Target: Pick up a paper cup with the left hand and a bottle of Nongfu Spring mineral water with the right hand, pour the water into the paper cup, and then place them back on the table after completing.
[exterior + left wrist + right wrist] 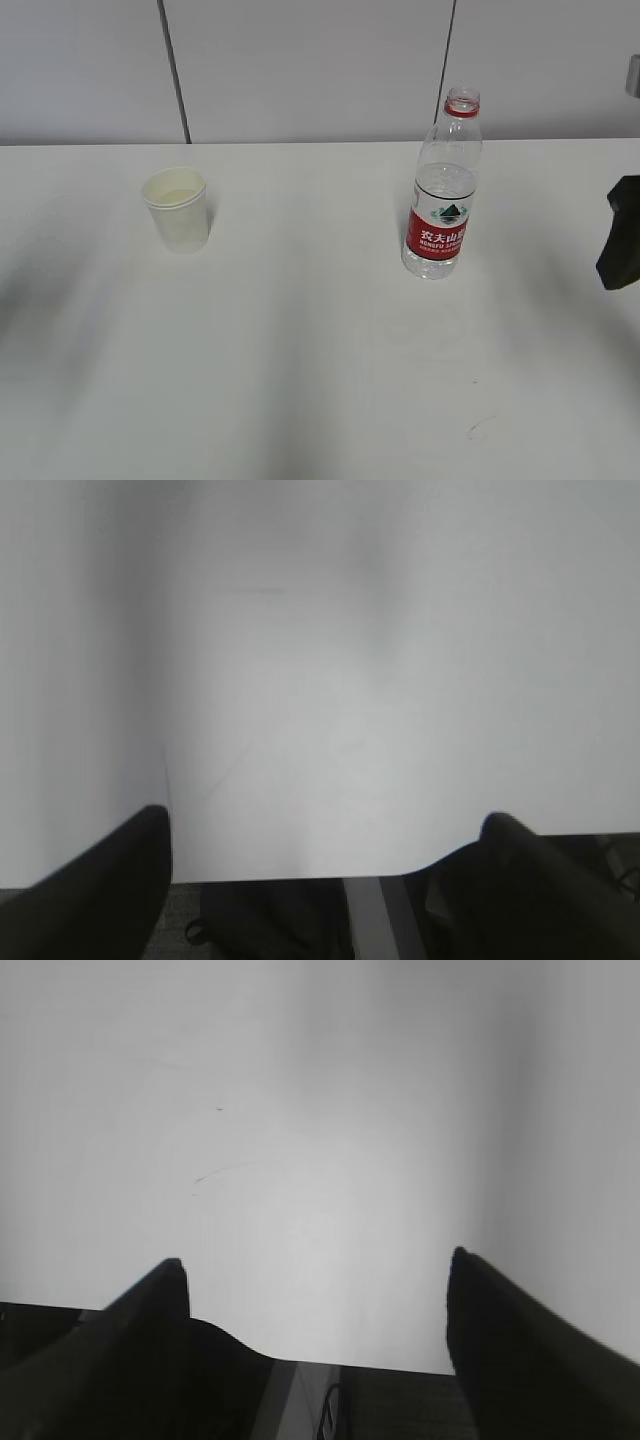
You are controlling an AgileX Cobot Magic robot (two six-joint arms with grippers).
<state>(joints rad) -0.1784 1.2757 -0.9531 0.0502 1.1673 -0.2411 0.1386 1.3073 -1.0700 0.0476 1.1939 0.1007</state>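
- A large plain white matte table [300, 380] fills the scene, with grey wall panels behind its far edge.
- A small white paper cup [178, 210] stands upright on the far left of the table, well apart from everything else. It likely weighs very little and crushes easily, so a gentle hold around the middle of its wall seems best.
- A clear plastic bottle with a red label and red neck ring [443, 190] stands upright to the right of centre, its cap off. Clear water [445, 180] fills much of it. It is probably fairly heavy, smooth and slightly squeezable; gripping the labelled waist looks safest, without pressing water out.
- Only the exterior view shows the cup and bottle; both wrist views show bare tabletop near the table's near edge.
- The exterior view catches just a black part of the right hand [622, 232] at the right edge; the left hand is out of that view.
- The left wrist view shows the left hand [325, 830] with fingers spread wide, holding nothing.
- The right wrist view shows the right hand's fingers [160, 1310] likewise spread wide and empty.
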